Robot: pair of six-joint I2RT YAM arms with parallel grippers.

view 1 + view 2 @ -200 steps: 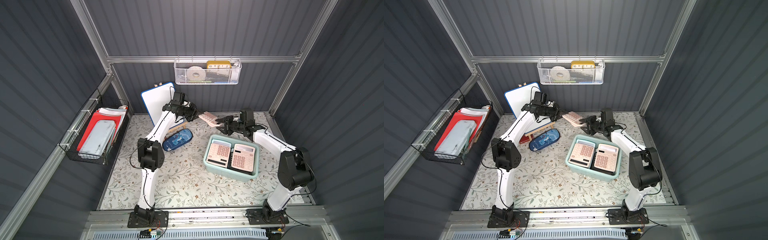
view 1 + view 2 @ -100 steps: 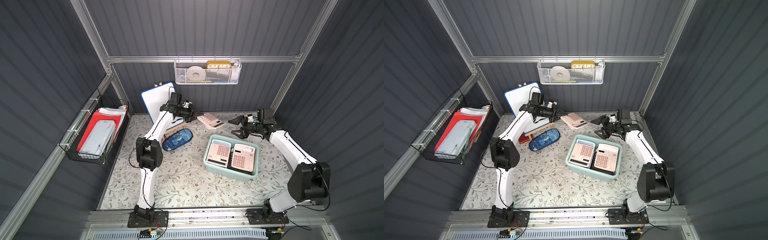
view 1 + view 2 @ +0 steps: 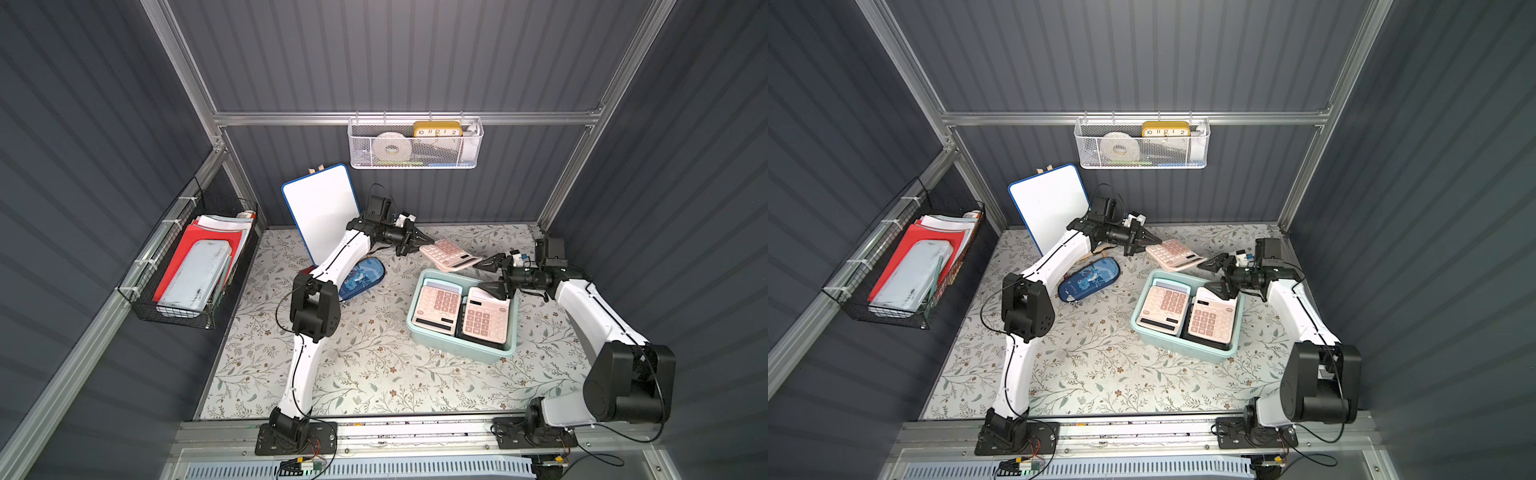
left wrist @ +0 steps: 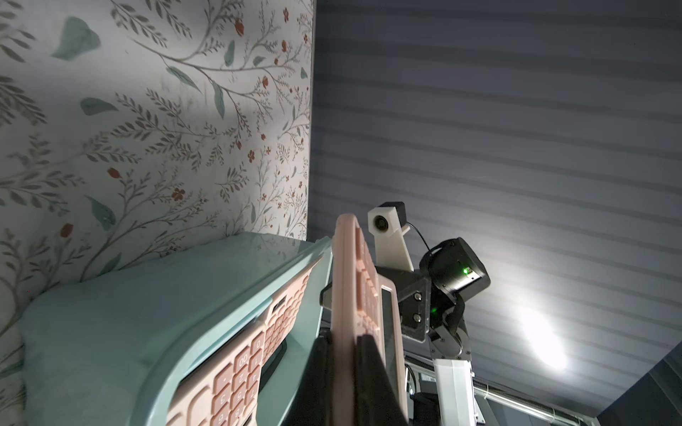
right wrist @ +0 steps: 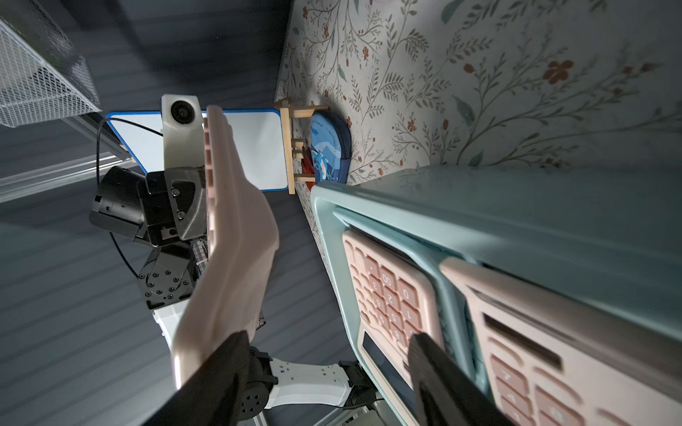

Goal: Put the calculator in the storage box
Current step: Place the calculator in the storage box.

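Observation:
My left gripper [image 3: 428,241] is shut on one end of a pink calculator [image 3: 449,254], holding it in the air just behind the storage box [image 3: 461,355], a mint-teal tub. In the left wrist view the calculator [image 4: 347,295] stands edge-on between my two black fingers [image 4: 317,369]. Two more pink calculators [image 3: 438,307] [image 3: 486,318] lie side by side inside the box. My right gripper [image 3: 480,275] is open at the box's back right corner. One of its fingers [image 5: 221,369] is by the held calculator's [image 5: 228,258] free end, and the other is over the box [image 5: 516,221]. The gap between them is empty.
A blue pencil case [image 3: 359,278] and a leaning whiteboard [image 3: 322,208] on a wooden stand sit at the back left. A white mesh basket [image 3: 415,145] hangs on the back wall. A black wire basket [image 3: 195,270] with folders hangs on the left wall.
My right gripper let go of the calculator's end, opened wider and drew back to the right. My left gripper carried the calculator right, toward the box's back edge.

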